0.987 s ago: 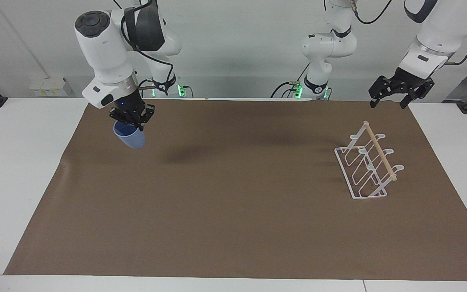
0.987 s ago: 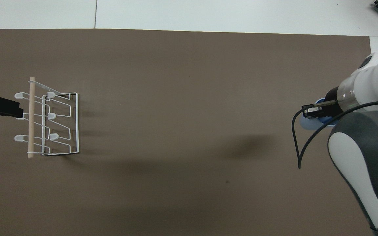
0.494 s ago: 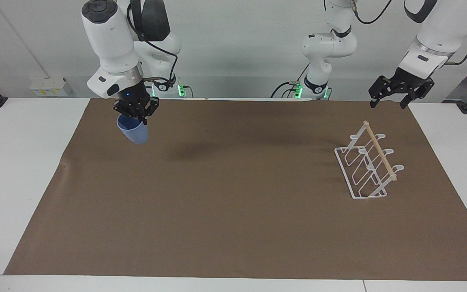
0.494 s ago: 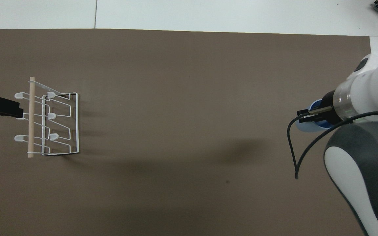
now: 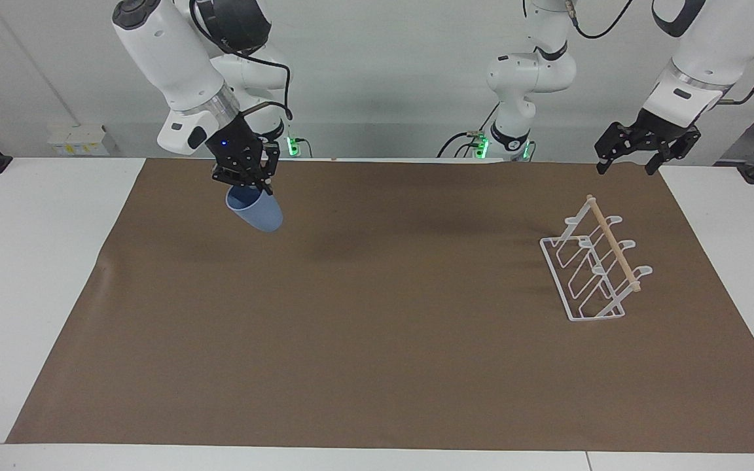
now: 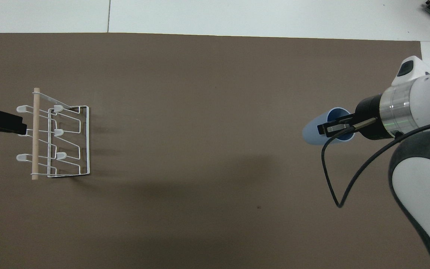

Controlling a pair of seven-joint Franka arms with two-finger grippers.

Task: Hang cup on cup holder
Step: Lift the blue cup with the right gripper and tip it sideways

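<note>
The right gripper point(image 5: 246, 184) is clamped on the rim of the cup point(image 5: 256, 210), which hangs tilted below it, up off the counter point(image 5: 377, 340). It looks light, stiff and smooth, so that rim pinch could slip if jolted. The cup holder point(image 5: 596, 261) stands well apart, just under the spread, waiting left gripper point(image 5: 632, 157).

The cup point(image 5: 256, 211) is plain light blue, darker blue inside. The rack point(image 5: 592, 268) is white wire with a pale wooden rod. A plain brown mat point(image 5: 377, 340) covers the white bench point(image 5: 17, 261).
</note>
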